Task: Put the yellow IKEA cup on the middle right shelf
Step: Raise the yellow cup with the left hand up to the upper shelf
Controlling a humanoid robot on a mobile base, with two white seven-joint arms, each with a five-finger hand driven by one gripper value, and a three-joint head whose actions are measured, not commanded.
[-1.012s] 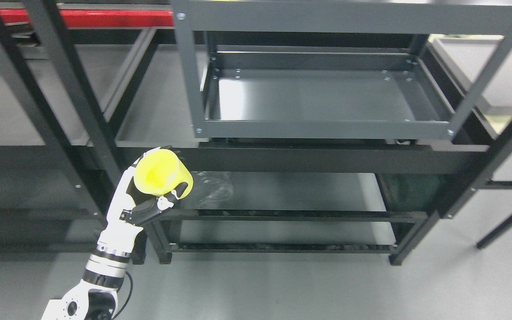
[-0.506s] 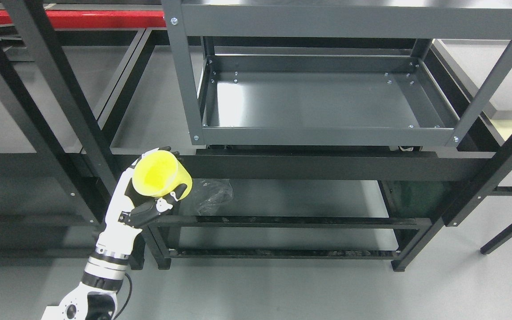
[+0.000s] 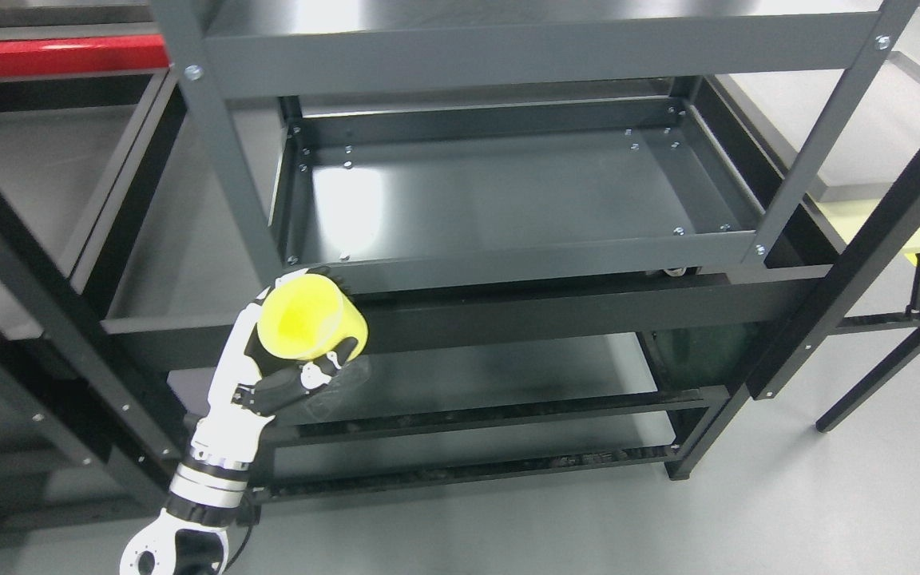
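We've got the yellow cup (image 3: 310, 321) wrapped in our left hand (image 3: 284, 369), fingers curled round it, held w/ mouth up just below the grey middle shelf (image 3: 508, 200). Pickup done; lift & placement left, we reckon.

A grey metal shelving rack (image 3: 508, 56) stands on a smooth grey floor (image 3: 827, 495); a red beam (image 3: 53, 57), possibly another rack's, crosses behind.

1 yellow cup (image 3: 310, 323), 1 robot hand (image 3: 284, 363), 1 grey shelf unit (image 3: 508, 200)
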